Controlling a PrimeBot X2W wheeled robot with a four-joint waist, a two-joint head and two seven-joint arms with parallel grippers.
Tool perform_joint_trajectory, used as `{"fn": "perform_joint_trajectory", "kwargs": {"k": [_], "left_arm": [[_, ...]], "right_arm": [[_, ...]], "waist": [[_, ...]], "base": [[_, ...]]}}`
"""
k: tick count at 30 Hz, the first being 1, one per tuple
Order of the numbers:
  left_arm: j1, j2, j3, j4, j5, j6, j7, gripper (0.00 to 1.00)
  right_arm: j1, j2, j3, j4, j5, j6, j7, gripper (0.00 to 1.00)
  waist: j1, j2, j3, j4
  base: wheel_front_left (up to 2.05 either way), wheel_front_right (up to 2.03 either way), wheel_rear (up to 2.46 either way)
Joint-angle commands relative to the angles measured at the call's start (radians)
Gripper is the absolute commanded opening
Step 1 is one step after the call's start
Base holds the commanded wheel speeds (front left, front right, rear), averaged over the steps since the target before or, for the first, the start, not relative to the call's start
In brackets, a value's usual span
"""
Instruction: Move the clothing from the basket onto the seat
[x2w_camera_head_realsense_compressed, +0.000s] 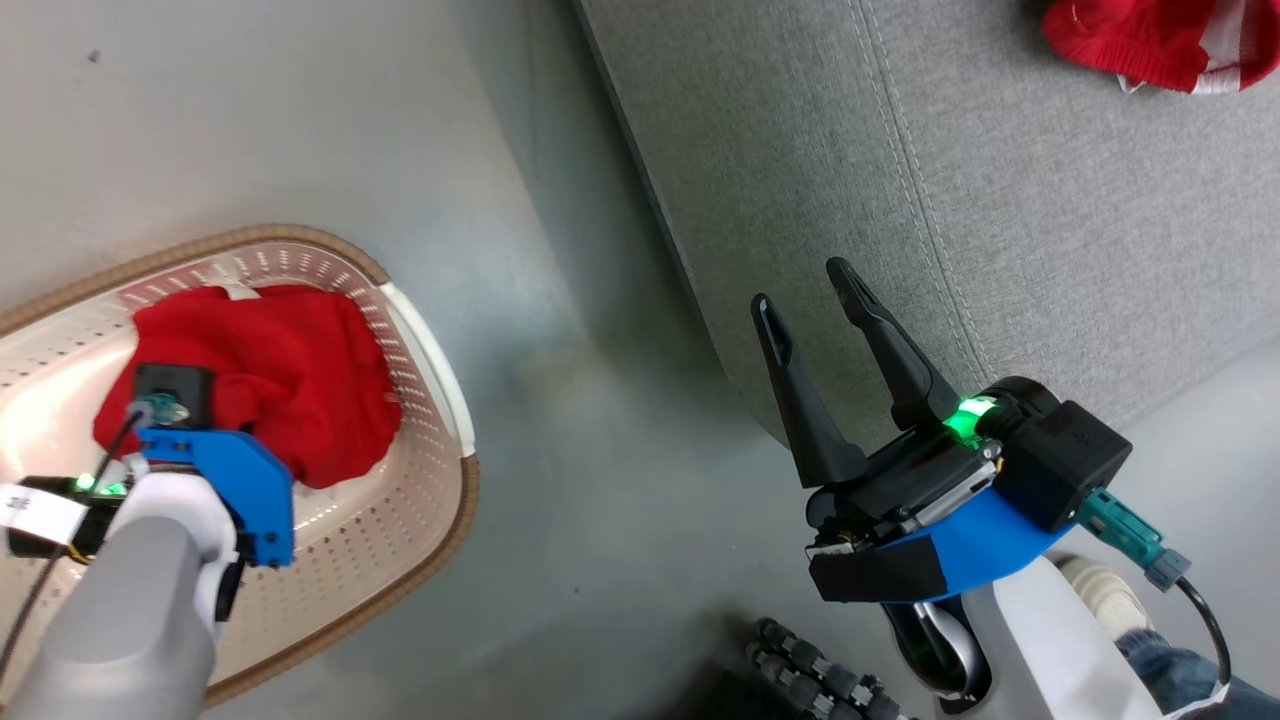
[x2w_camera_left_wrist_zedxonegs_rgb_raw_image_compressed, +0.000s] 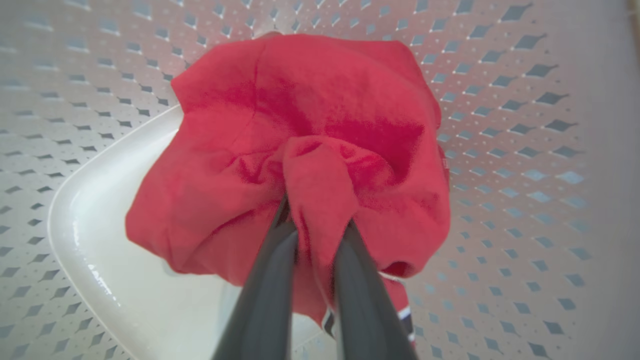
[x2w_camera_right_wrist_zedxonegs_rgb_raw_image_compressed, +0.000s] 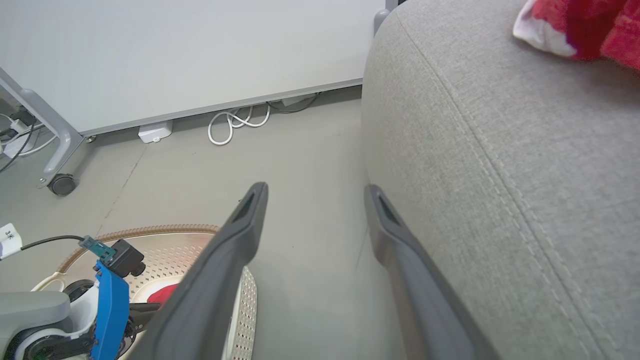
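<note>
The large grey woven-fabric couch (x2w_camera_head_realsense_compressed: 1000, 200) lies to the robot's right of the cream perforated plastic basket with a brown rim band (x2w_camera_head_realsense_compressed: 470, 500), with a strip of bare floor between them. A red garment with white trim (x2w_camera_head_realsense_compressed: 1150, 40) lies on the seat's far part. A crumpled red garment (x2w_camera_head_realsense_compressed: 290, 390) sits inside the basket. The left gripper (x2w_camera_left_wrist_zedxonegs_rgb_raw_image_compressed: 320, 220) points down into it, fingers pinched on a raised fold of cloth. The right gripper (x2w_camera_head_realsense_compressed: 800, 285), fingers spread and empty, hovers beside the couch's rounded edge. The carry likely runs up over the rim, then rightward.
</note>
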Motion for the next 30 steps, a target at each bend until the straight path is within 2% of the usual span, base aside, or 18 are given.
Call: {"fn": "perform_joint_trajectory", "kwargs": {"k": [1,12,15,21,30], "left_arm": [[0.005,-0.010,-0.008,-0.001,0.004,-0.008,-0.007,0.00],[0.049,-0.158,-0.083,0.047,-0.008,-0.080,-0.122,0.00],[0.065,-0.184,-0.100,0.055,-0.015,-0.094,-0.152,0.00],[0.110,-0.247,-0.189,0.037,-0.047,-0.112,-0.223,0.00],[0.144,-0.233,-0.396,-0.123,-0.189,-0.113,-0.276,0.00]], "right_arm": [[-0.013,0.001,-0.008,0.006,-0.016,0.000,-0.005,1.00],[0.027,0.001,-0.059,0.070,-0.130,0.000,-0.004,1.00],[0.043,0.000,-0.067,0.085,-0.147,0.000,-0.004,1.00],[0.094,0.000,-0.092,0.135,-0.197,0.000,-0.004,1.00],[0.178,0.000,-0.121,0.160,-0.217,0.000,0.033,1.00]], "waist": [[-0.0001,0.0000,-0.033,0.027],[-0.0001,0.0000,-0.285,0.188],[-0.0001,0.0000,-0.339,0.218],[-0.0001,0.0000,-0.494,0.305],[-0.0001,0.0000,-0.674,0.396]], "base": [[0.00,0.00,0.00],[0.00,0.00,0.00],[0.00,0.00,0.00],[0.00,0.00,0.00],[0.00,0.00,0.00]]}}
